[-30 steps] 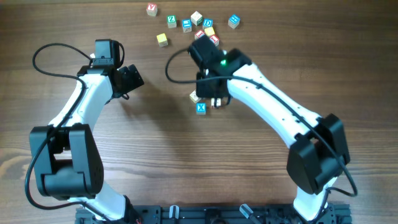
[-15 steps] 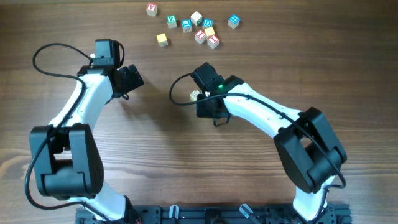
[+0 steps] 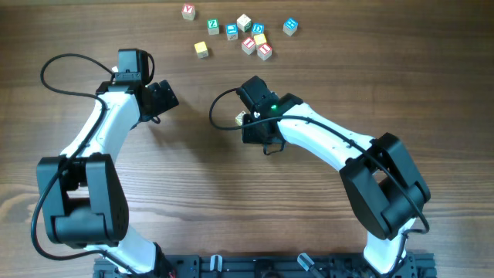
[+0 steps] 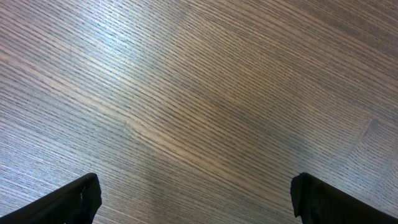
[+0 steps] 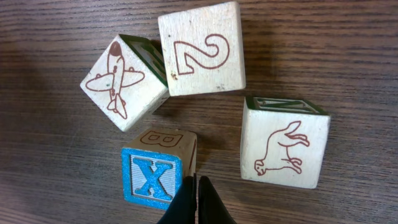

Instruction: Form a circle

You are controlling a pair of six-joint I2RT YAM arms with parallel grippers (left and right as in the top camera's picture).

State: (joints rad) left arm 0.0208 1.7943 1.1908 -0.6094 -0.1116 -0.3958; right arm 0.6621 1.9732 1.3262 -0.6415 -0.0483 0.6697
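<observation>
Right wrist view: the right gripper [image 5: 196, 202], pressed shut, sits just beside the X block [image 5: 152, 177] in the ring of blocks [image 5: 200, 48], probably near table [image 3: 201, 201] centre, mostly hidden overhead. A sideways nudge could scatter it. Roundish, no clear long axis; its gap faces 6 o'clock. Left gripper [image 4: 196, 200] spread wide.

The left arm [image 3: 96, 127] and the right arm [image 3: 324, 139] share one build: smooth white shells over the long links and chunky matte-black housings at the joints. A thin black cable [image 3: 43, 75] loops off each wrist. A small green light [image 3: 272, 109] glows on the right wrist. The left gripper [image 4: 196, 199] has blunt black fingers [image 4: 78, 198], while the right gripper [image 5: 196, 190] has slim, dark, tapered ones. Both arms are mounted on a black base rail [image 3: 255, 266].
</observation>
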